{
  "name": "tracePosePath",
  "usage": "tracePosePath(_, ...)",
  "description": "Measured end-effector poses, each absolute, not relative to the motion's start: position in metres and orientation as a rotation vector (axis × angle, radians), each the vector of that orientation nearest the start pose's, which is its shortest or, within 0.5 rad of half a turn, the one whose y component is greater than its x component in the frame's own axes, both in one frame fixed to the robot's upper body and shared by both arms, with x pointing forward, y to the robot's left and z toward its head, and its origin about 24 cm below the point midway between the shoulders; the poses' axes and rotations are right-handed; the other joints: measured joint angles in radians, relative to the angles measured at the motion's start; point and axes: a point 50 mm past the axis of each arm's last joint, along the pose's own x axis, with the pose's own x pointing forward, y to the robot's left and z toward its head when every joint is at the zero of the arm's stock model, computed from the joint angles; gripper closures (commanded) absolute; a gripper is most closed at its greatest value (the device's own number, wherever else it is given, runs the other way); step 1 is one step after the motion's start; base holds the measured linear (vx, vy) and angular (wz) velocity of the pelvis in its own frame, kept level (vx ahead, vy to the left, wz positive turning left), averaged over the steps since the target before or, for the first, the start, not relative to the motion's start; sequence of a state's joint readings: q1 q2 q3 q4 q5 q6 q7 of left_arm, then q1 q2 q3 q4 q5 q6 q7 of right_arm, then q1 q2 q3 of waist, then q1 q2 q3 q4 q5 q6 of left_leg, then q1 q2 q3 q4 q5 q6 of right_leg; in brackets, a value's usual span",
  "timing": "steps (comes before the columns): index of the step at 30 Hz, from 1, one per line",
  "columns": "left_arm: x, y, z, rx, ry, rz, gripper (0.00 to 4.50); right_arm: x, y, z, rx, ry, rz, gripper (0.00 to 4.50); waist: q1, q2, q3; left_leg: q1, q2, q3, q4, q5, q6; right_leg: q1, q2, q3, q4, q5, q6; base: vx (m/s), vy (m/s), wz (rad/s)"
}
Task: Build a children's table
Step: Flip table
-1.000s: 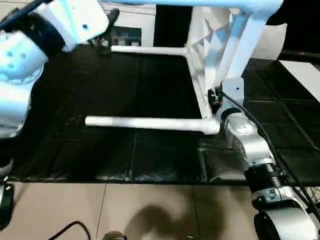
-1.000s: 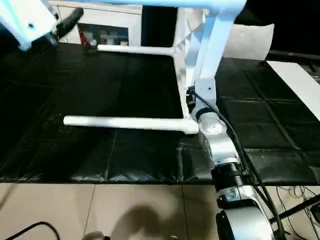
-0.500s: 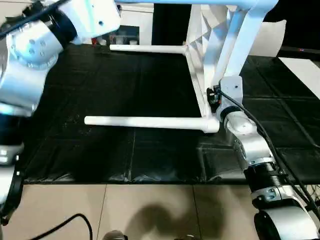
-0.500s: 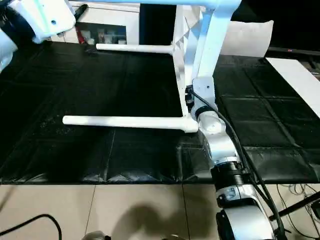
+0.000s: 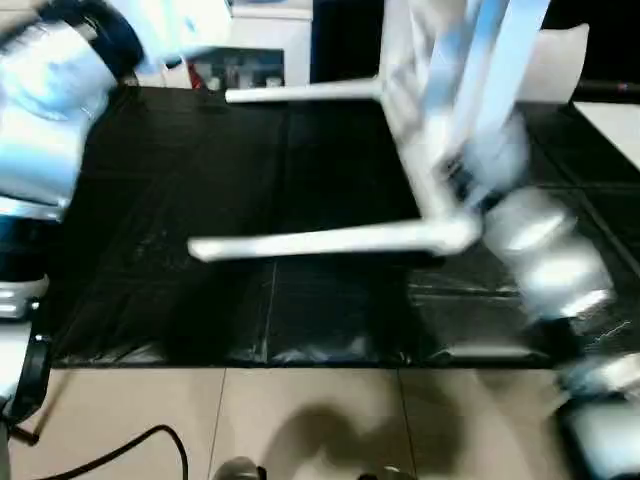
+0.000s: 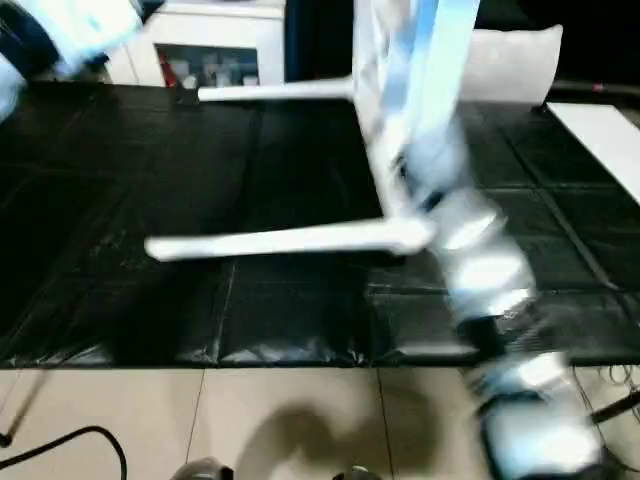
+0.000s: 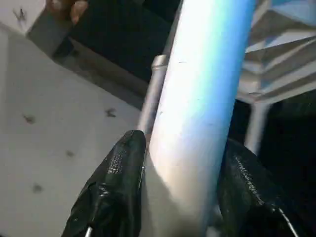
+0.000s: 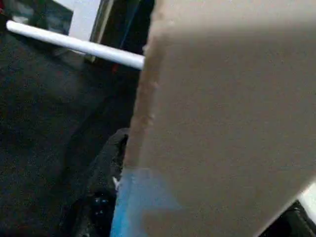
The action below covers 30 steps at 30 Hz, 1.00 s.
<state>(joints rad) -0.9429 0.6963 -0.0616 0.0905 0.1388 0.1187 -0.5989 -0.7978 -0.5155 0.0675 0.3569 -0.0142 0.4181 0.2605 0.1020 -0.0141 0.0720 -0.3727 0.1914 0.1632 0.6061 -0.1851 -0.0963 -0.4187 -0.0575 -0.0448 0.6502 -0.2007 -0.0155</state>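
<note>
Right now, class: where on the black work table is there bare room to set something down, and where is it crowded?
Bare black cover lies between the two horizontal legs, the far leg and the near leg. Another strip runs from the near leg to the table's front edge. It is crowded by the tabletop and the right forearm.

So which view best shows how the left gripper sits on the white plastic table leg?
The left wrist view: both black fingers flank the white plastic table leg. The head views show that arm near their top left corner, blurred, its fingers unclear. The right wrist view shows another leg.
</note>
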Motion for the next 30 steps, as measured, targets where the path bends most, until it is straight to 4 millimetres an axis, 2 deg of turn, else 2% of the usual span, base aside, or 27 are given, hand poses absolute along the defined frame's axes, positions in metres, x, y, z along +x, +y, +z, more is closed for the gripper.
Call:
tracePosePath(4, 0.330, 0.185, 0.309, 0.821, -0.445, -0.441, 2.64, 0.379, -0.221, 0.232, -0.599, 0.015, 0.158, 2.44, 0.004, 0.001, 0.000, 0.001, 0.000, 0.002, 0.001, 0.000, 0.002, 0.000, -0.001, 0.001, 0.002, 0.000, -0.001, 0.000, 0.000, 0.00)
tracePosePath(6, 0.327, 0.187, 0.307, 0.770, -0.427, -0.454, 2.64, 0.379, -0.227, 0.250, -0.632, 0.010, 0.191, 1.90, 0.006, 0.002, 0.000, 0.001, 0.001, 0.002, 0.003, 0.000, 0.003, 0.001, -0.001, 0.000, 0.002, 0.001, -0.002, 0.000, 0.000, 0.00)
tracePosePath(9, 0.325, 0.197, 0.303, 0.646, -0.372, -0.437, 2.66, 0.380, -0.230, 0.280, -0.685, -0.007, 0.302, 1.67, 0.008, 0.005, 0.000, 0.000, 0.002, 0.003, 0.007, -0.002, 0.007, 0.001, -0.001, 0.000, 0.005, 0.001, -0.002, 0.000, 0.000, 0.00)
tracePosePath(11, 0.326, 0.200, 0.297, 0.589, -0.334, -0.436, 2.68, 0.381, -0.228, 0.294, -0.703, -0.051, 0.324, 1.32, 0.010, 0.005, 0.000, 0.000, 0.002, 0.003, 0.010, -0.002, 0.007, 0.000, -0.001, 0.000, 0.006, 0.001, -0.002, 0.000, 0.000, 0.00)
tracePosePath(13, 0.328, 0.203, 0.291, 0.528, -0.298, -0.430, 2.68, 0.382, -0.224, 0.307, -0.724, -0.114, 0.358, 1.28, 0.010, 0.005, 0.001, -0.002, 0.003, 0.003, 0.015, -0.003, 0.008, 0.000, -0.001, 0.000, 0.009, 0.001, -0.002, 0.000, 0.000, 0.00)
tracePosePath(15, 0.331, 0.202, 0.287, 0.493, -0.277, -0.419, 2.68, 0.382, -0.215, 0.321, -0.746, -0.201, 0.390, 1.05, 0.007, 0.005, 0.000, -0.002, 0.002, 0.002, 0.020, -0.004, 0.010, 0.000, -0.002, 0.001, 0.012, 0.001, -0.003, 0.000, 0.000, 0.00)
tracePosePath(20, 0.334, 0.200, 0.281, 0.438, -0.230, -0.398, 2.68, 0.382, -0.202, 0.334, -0.750, -0.351, 0.441, 0.73, 0.004, 0.005, 0.000, -0.003, 0.003, 0.002, 0.025, -0.005, 0.011, 0.001, -0.002, 0.001, 0.013, 0.003, -0.003, 0.000, 0.000, 0.00)
tracePosePath(21, 0.335, 0.200, 0.280, 0.430, -0.222, -0.396, 2.68, 0.381, -0.200, 0.337, -0.725, -0.396, 0.453, 0.44, 0.004, 0.005, 0.001, -0.004, 0.003, 0.001, 0.026, -0.005, 0.011, 0.000, -0.002, 0.000, 0.013, 0.003, -0.003, 0.000, 0.000, 0.00)
tracePosePath(28, 0.336, 0.195, 0.275, 0.392, -0.234, -0.433, 2.68, 0.365, -0.192, 0.357, -0.453, -0.703, 0.523, 0.00, 0.011, 0.004, 0.000, -0.013, 0.003, -0.003, 0.028, -0.004, 0.015, -0.002, -0.001, -0.002, 0.012, 0.005, -0.004, 0.000, 0.000, 0.00)
tracePosePath(30, 0.335, 0.196, 0.273, 0.391, -0.234, -0.437, 2.69, 0.356, -0.200, 0.350, -0.346, -0.729, 0.575, 0.00, 0.013, 0.004, 0.000, -0.013, 0.002, -0.004, 0.028, -0.005, 0.017, 0.000, -0.001, -0.002, 0.009, 0.005, -0.004, 0.000, 0.000, 0.00)
